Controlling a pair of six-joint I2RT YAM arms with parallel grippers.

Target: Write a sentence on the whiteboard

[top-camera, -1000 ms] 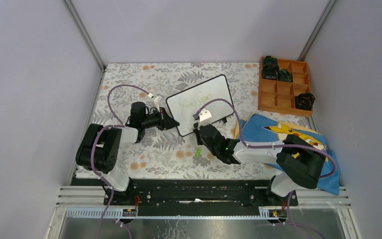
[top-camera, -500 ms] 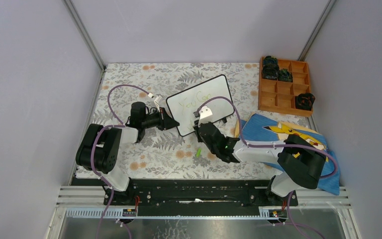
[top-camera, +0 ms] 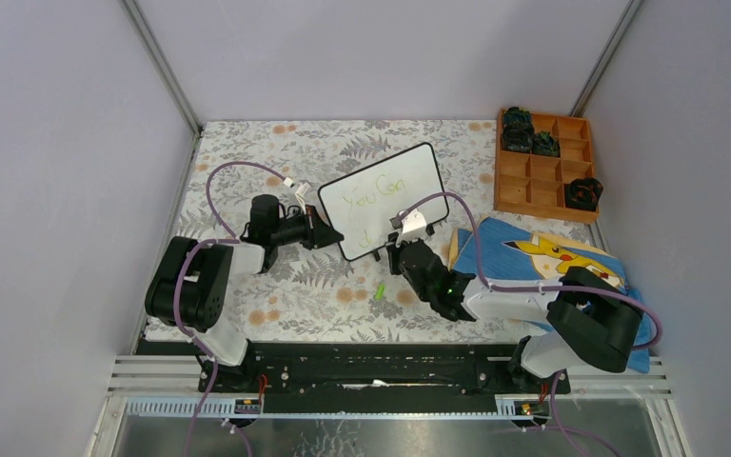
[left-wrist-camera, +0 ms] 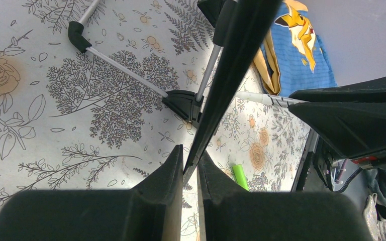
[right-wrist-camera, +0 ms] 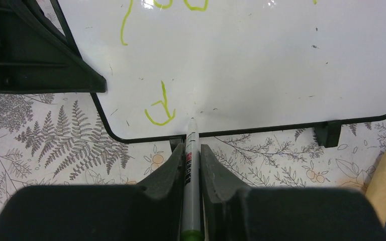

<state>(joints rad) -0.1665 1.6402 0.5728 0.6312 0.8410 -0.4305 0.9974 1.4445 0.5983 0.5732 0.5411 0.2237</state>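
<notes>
While the small white, black-framed rectangular whiteboard (top-camera: 409, 176) stands just ahead of both arms in the overhead view, the right gripper (top-camera: 395, 248) is nearer its lower edge. Left-wrist view: the left gripper (left-wrist-camera: 190, 159) clamps the board's edge. Right-wrist view: closed jaws pinch a slim grey marker (right-wrist-camera: 191, 133), pointing straight ahead, tip meeting the board just right of the light-green handwritten sentence (right-wrist-camera: 160, 114).

The whiteboard (top-camera: 384, 202) reads "You Can" and "d".

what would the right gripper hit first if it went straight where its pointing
The whiteboard: the marker held in the right gripper aims at its lower part, tip seemingly at or almost on it.
</notes>
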